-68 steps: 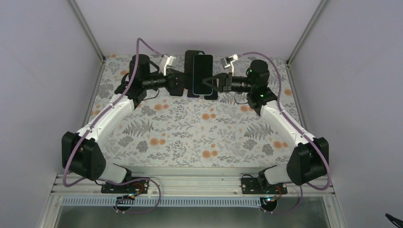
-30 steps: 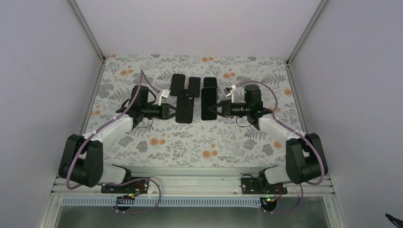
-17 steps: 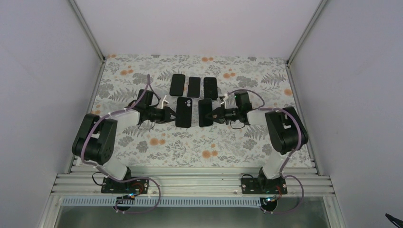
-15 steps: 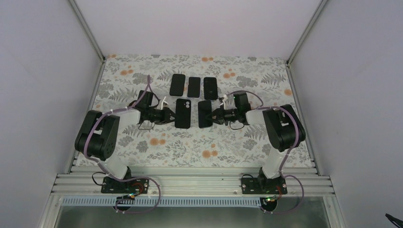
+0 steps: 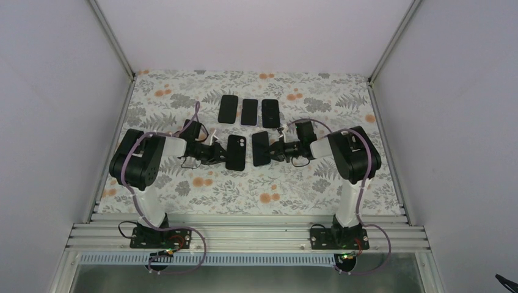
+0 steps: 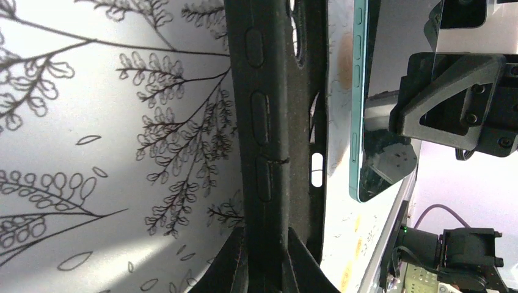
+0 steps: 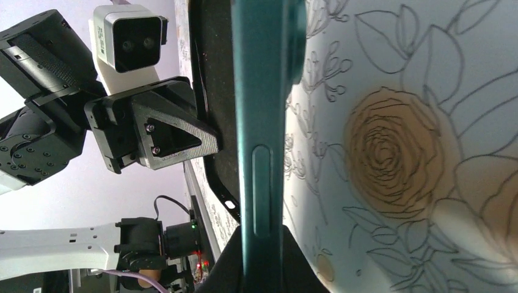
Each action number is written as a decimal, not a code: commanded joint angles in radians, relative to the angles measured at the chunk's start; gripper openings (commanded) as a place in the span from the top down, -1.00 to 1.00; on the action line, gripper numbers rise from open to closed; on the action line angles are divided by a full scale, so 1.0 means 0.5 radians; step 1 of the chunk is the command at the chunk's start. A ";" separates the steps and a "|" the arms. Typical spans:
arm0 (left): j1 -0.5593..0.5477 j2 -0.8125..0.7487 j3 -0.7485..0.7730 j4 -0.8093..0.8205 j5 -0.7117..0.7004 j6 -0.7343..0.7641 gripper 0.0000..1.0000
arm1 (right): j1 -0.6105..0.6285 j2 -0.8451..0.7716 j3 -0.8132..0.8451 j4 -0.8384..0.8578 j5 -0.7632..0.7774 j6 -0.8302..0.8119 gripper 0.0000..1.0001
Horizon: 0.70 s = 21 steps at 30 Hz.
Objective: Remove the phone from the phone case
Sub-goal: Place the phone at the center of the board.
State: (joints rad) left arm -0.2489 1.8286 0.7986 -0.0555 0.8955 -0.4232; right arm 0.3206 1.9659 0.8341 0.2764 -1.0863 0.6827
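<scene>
The teal phone [image 5: 261, 148] is sitting edge-clamped in the closed right claw [image 5: 274, 149], just right of the empty black phone case [image 5: 236, 152], which the closed left claw [image 5: 222, 152] is pinching. Lower both flat onto the surface [image 5: 293, 183] before releasing. Three dark handsets [image 5: 249, 112] are lying just beyond.

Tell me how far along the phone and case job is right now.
Done: the teal phone is out of the black case, a gap between them. In hand: the left gripper clamps the empty case, the right gripper the phone, both low over the table. Left: setting each down and letting go.
</scene>
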 commanded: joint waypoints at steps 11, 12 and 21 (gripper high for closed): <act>-0.020 0.141 0.077 0.075 0.006 -0.010 0.94 | 0.028 0.191 0.044 0.227 -0.068 0.033 0.77; -0.027 0.143 0.079 0.074 0.000 -0.015 0.93 | 0.028 0.200 0.042 0.237 -0.066 0.043 0.76; -0.049 0.195 0.098 0.086 -0.024 -0.090 0.84 | 0.040 0.184 -0.037 0.366 -0.072 0.181 0.55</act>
State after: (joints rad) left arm -0.2668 1.8954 0.8272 -0.0166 0.9073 -0.4561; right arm 0.3283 2.0499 0.8333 0.4080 -1.1023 0.7551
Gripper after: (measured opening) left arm 0.089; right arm 0.199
